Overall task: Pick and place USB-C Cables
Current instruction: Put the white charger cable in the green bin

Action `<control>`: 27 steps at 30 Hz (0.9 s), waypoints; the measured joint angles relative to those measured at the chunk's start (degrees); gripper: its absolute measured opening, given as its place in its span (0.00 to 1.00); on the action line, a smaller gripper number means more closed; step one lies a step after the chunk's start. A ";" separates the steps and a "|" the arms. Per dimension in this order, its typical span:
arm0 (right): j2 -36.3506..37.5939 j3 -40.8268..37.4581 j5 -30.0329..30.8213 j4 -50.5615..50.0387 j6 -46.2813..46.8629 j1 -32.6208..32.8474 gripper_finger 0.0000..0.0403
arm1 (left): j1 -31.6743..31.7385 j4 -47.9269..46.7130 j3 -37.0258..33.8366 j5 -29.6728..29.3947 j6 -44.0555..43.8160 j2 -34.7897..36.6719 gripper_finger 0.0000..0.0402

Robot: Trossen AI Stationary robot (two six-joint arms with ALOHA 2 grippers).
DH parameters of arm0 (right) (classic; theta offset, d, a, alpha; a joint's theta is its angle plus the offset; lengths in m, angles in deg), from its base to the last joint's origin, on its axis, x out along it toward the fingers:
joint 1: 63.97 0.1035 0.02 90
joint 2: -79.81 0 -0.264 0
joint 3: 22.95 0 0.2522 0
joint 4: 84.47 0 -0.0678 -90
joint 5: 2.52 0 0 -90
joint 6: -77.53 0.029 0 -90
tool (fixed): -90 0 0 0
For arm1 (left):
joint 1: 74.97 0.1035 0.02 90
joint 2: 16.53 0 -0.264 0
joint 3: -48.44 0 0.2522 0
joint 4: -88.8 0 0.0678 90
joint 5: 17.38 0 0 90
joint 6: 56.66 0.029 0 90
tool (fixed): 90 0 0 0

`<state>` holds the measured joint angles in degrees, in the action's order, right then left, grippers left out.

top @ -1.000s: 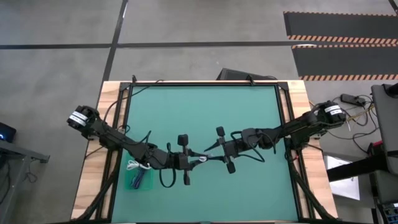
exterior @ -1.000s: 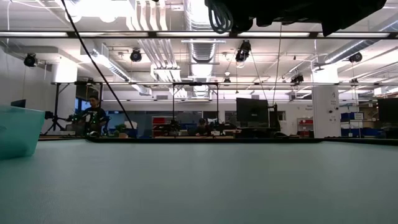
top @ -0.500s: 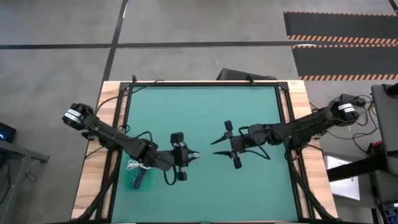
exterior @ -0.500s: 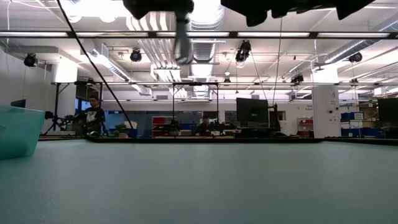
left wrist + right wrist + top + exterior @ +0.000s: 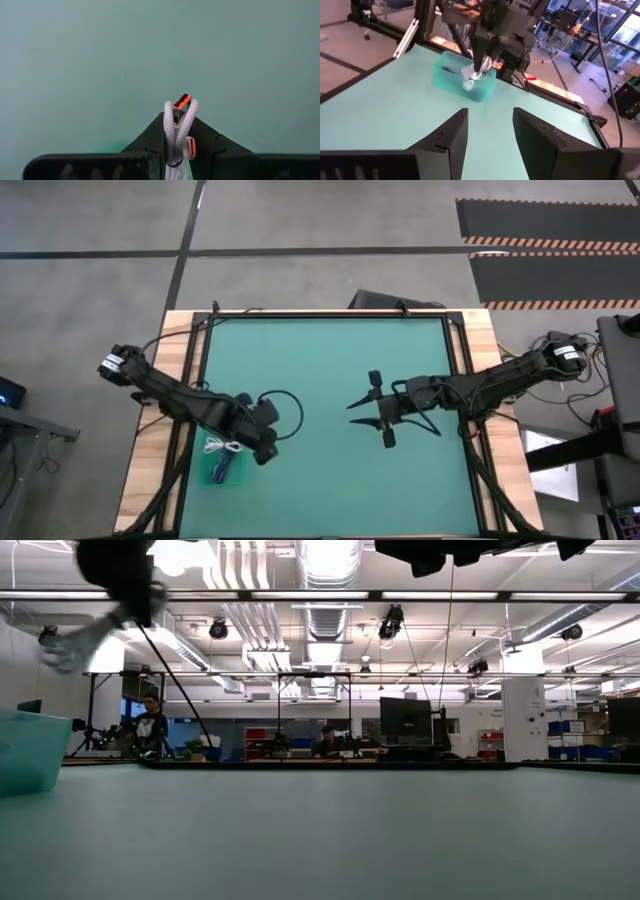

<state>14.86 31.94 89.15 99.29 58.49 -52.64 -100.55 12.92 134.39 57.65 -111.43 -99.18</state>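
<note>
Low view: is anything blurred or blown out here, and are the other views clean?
Low view: the left end effector is smeared by motion at upper left, and the ceiling lights glare white. Left wrist view: the white cable is sharp against an evenly lit mat. High view: evenly lit, no glare.

low view – left hand (image 5: 75, 640) blurred, right arm (image 5: 470, 550) cut off by top edge.

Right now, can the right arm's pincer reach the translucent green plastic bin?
Probably not easily: the right pincer hangs open mid-table, and the left pincer, shut on a white coiled cable, hovers beside the bin, crowding it.
</note>
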 joint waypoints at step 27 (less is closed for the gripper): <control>-0.07 -0.13 -0.02 -3.34 -0.99 0.00 0.34 | 0.02 -15.87 -9.94 25.65 -24.22 -0.24 0.08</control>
<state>14.79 31.80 89.13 95.95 57.50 -52.64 -100.53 -2.95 124.46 83.30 -135.65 -99.42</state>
